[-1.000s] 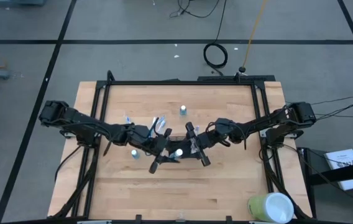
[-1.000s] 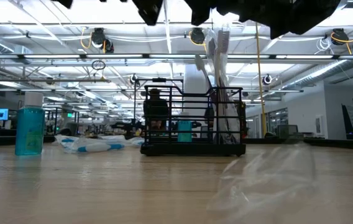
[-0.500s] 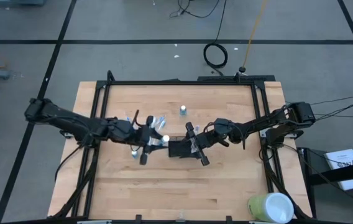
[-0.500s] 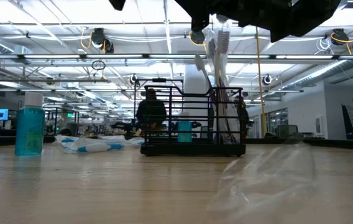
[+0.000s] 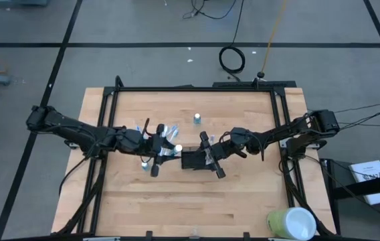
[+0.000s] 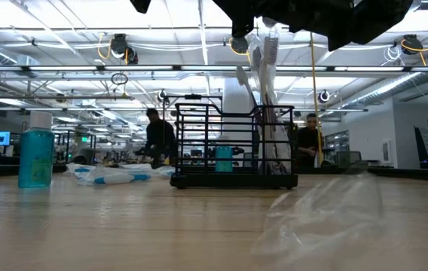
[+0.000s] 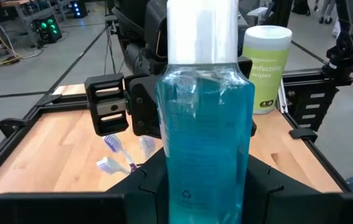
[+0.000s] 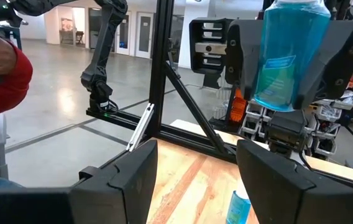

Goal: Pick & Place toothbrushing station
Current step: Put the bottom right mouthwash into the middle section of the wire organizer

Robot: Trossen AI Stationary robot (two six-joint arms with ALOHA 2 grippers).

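Note:
The toothbrushing station [image 5: 191, 159], a small black wire holder, stands on the table's middle [image 6: 233, 150] with toothbrushes [image 6: 263, 75] upright in it. My left gripper [image 5: 170, 148] hovers just left of it, pointing nearly level, shut on a blue bottle [image 7: 204, 124] with a pale cap [image 5: 178, 148]. My right gripper [image 5: 202, 157] hangs open over the station's right side with nothing between its fingers [image 8: 133, 174], and faces the bottle [image 8: 285, 50]. My left gripper pinches the blue bottle's lower body [image 7: 204, 186] between its two fingers, which come at it nearly level from the table's left. One finger lies on each side [image 8: 242, 50] of the bottle. The bottle stands upright, cap up, lifted clear of the table.
Another blue bottle [image 6: 35, 156] stands on the table, and one more [image 5: 196, 118] farther back. Wrapped toothbrushes [image 6: 108, 175] lie left of the station. Clear plastic [image 6: 327, 211] lies close to the low camera. A wipes canister [image 5: 290, 224] stands near the right front corner. People walk beyond the table.
My left gripper has drawn back from over the station toward the table's left edge and risen, tipping from slanting down to nearly level. The bottle went with it. In the last half second it has kept still.

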